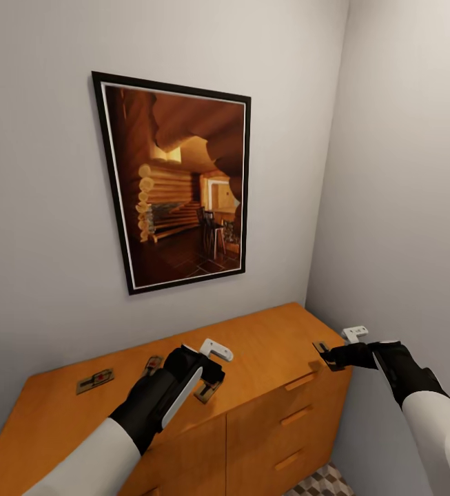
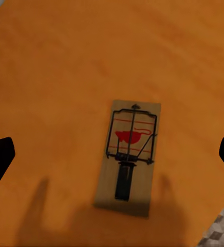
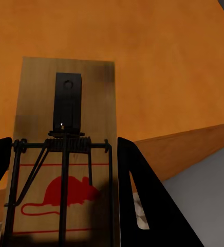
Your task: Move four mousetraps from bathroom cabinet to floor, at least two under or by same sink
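The orange-brown cabinet (image 1: 266, 344) stands against the wall in the corner. Three mousetraps lie on its flat top: one at the left (image 1: 95, 379), one (image 1: 153, 364) half hidden behind my left arm, and one (image 1: 207, 391) (image 2: 128, 157) straight under my left gripper (image 1: 209, 375) (image 2: 112, 154). That gripper hovers open above it, its fingers spread wide apart. At the top's right end, my right gripper (image 1: 329, 357) (image 3: 66, 170) is shut on a fourth mousetrap (image 1: 320, 348) (image 3: 66, 154), pinching its long sides. A patch of the bathroom floor (image 1: 321, 482) shows below. The sink is out of view.
A large framed picture (image 1: 176, 186) hangs on the grey wall above the cabinet. The side wall (image 1: 404, 207) runs close along the cabinet's right end, beside my right arm. Drawer fronts with wooden handles (image 1: 299, 381) face me.
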Controlling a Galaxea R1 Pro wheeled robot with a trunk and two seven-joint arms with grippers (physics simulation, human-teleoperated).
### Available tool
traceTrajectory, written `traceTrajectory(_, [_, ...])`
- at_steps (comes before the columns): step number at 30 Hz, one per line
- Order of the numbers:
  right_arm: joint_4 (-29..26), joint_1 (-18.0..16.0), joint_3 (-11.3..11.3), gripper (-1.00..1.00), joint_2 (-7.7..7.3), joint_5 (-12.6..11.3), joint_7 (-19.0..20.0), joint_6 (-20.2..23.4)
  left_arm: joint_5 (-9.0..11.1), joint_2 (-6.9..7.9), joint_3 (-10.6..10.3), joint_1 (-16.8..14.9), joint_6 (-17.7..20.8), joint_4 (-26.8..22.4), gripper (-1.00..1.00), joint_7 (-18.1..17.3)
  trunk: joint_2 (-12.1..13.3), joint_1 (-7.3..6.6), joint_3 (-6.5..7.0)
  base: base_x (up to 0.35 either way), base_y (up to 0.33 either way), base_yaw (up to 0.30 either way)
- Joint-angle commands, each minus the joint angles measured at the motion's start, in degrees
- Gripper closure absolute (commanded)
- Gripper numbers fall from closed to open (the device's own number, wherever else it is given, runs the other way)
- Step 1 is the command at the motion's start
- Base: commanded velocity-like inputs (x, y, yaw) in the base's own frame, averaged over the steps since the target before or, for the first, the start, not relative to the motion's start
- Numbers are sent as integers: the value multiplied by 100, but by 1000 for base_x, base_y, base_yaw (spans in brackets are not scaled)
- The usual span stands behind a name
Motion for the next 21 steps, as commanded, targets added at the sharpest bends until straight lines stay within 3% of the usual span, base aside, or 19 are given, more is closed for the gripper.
traceTrajectory(1, [-9, -6, -35, 100, 5, 50, 50, 21, 59, -2, -11, -7, 13, 25, -100, 56, -52, 25, -30, 0, 0, 0])
traceTrajectory(21, [-101, -6, -14, 100, 2, 108, 52, 31, 42, 22, 2, -7, -77, 73, -100, 73, -92, 47, -48, 0, 0, 0])
